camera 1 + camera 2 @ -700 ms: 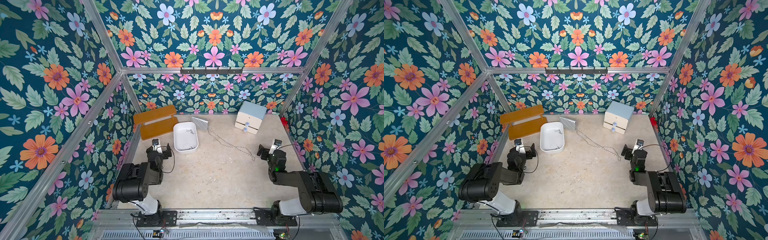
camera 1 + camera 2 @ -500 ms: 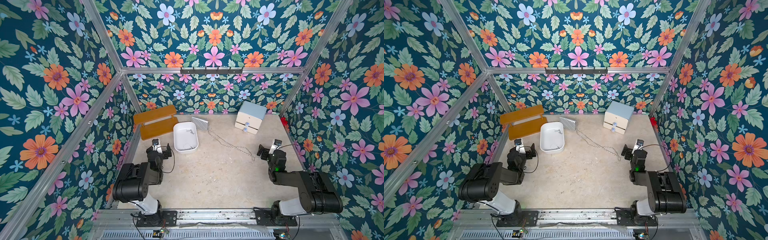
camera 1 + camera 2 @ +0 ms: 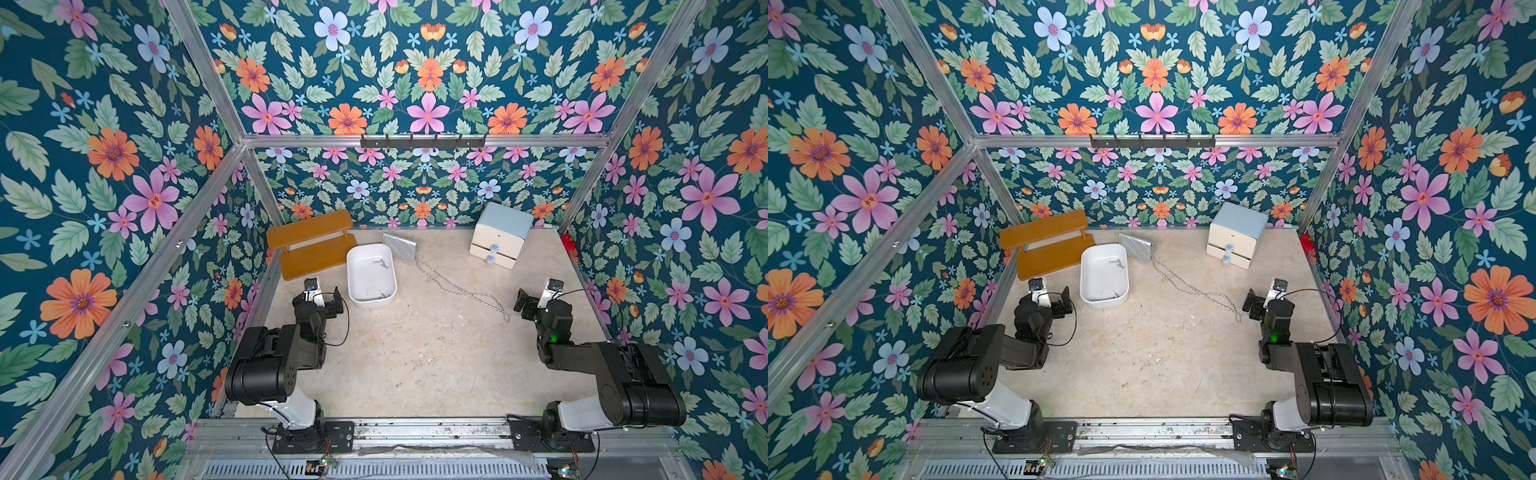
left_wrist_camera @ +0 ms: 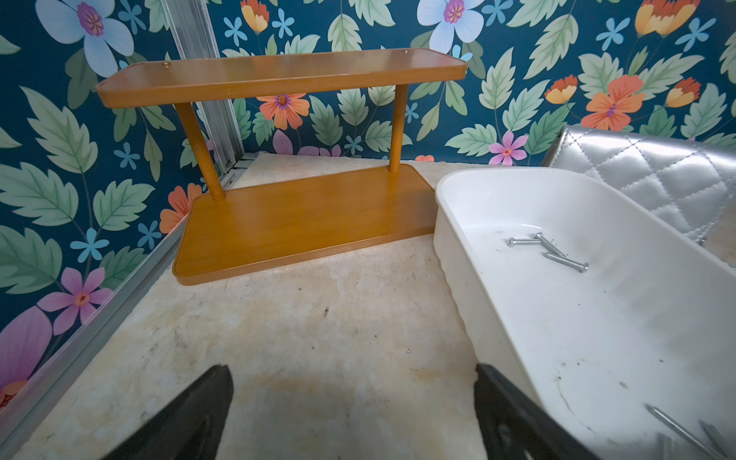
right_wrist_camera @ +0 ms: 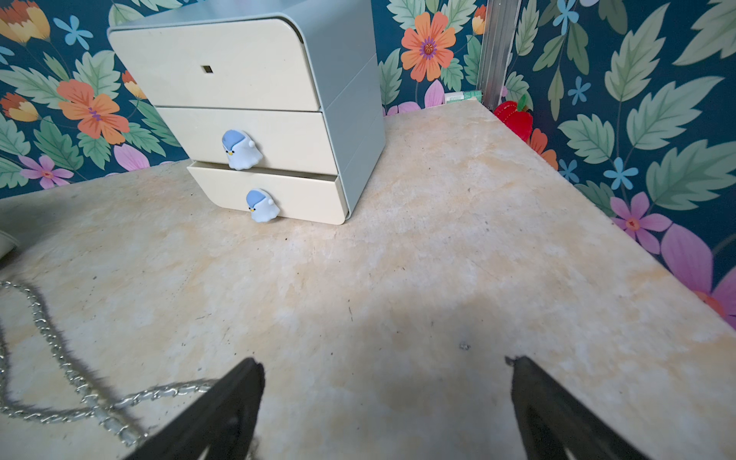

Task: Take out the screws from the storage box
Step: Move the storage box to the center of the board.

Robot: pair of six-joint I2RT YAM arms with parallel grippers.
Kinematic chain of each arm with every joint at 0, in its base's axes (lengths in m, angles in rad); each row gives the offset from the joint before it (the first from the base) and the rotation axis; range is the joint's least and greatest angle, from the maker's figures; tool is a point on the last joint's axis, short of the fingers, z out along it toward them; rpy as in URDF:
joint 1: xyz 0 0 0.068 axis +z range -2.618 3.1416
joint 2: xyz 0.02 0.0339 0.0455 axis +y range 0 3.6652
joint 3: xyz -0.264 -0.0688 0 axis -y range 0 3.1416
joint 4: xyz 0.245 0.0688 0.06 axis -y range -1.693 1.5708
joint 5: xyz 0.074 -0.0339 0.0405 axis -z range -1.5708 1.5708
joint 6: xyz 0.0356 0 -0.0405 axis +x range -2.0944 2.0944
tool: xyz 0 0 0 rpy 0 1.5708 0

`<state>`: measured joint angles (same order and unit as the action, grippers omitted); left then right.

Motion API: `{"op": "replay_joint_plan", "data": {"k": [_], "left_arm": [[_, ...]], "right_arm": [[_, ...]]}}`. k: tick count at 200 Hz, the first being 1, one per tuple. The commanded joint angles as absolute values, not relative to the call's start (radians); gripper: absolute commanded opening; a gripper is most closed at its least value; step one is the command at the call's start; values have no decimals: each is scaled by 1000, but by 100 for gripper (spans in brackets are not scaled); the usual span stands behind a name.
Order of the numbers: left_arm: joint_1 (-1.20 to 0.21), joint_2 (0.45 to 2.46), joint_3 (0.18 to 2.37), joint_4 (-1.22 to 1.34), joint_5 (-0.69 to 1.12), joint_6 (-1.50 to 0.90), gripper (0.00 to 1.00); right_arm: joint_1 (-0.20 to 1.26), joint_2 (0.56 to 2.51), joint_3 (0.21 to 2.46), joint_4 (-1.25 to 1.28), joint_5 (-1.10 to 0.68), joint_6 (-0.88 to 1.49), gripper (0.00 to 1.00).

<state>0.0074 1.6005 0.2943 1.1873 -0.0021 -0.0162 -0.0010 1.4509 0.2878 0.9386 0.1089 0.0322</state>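
Note:
The storage box (image 3: 368, 280) is a white open tub at the back left of the table, seen in both top views (image 3: 1100, 278). Several silver screws (image 4: 551, 249) lie on its floor toward the far end, and others (image 4: 685, 432) lie by the near wall. From above the screws (image 3: 383, 262) show as thin grey marks. My left gripper (image 4: 353, 370) stands open and empty, low over the table just left of the tub's near corner (image 3: 328, 297). My right gripper (image 5: 384, 362) is open and empty at the right side (image 3: 530, 303), far from the tub.
A wooden two-tier shelf (image 3: 311, 245) stands left of the tub. A silver quilted purse (image 3: 400, 247) leans behind it, its chain (image 3: 461, 289) trailing toward the right gripper. A cream cabinet with a blue top (image 3: 500, 235) sits back right, bottom drawer slightly open.

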Motion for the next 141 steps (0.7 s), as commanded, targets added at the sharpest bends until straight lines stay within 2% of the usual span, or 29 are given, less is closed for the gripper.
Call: {"op": "replay_joint_plan", "data": {"k": [1, 26, 45, 63, 78, 95, 114, 141], "left_arm": [[8, 1597, 298, 1192, 0, -9, 99], [9, 1598, 299, 1190, 0, -8, 99], [8, 1595, 295, 1193, -2, -4, 99], [3, 1547, 303, 1142, -40, -5, 99], [-1, 1438, 363, 894, -145, -67, 99], [0, 1381, 449, 665, -227, -114, 99], [0, 1332, 426, 690, -224, -143, 99], [0, 1251, 392, 690, -218, -163, 99]], "right_arm": [[-1, 1450, 292, 949, 118, 33, 100], [14, 1417, 292, 927, 101, 4, 100], [88, 1325, 285, 867, 221, -37, 100], [220, 1214, 286, 790, 325, -139, 100], [322, 1135, 364, 633, 416, -137, 100], [354, 1099, 561, 288, 451, 64, 100], [367, 1145, 787, -63, 349, 265, 100], [524, 1321, 1065, -331, 351, 301, 100]]}}
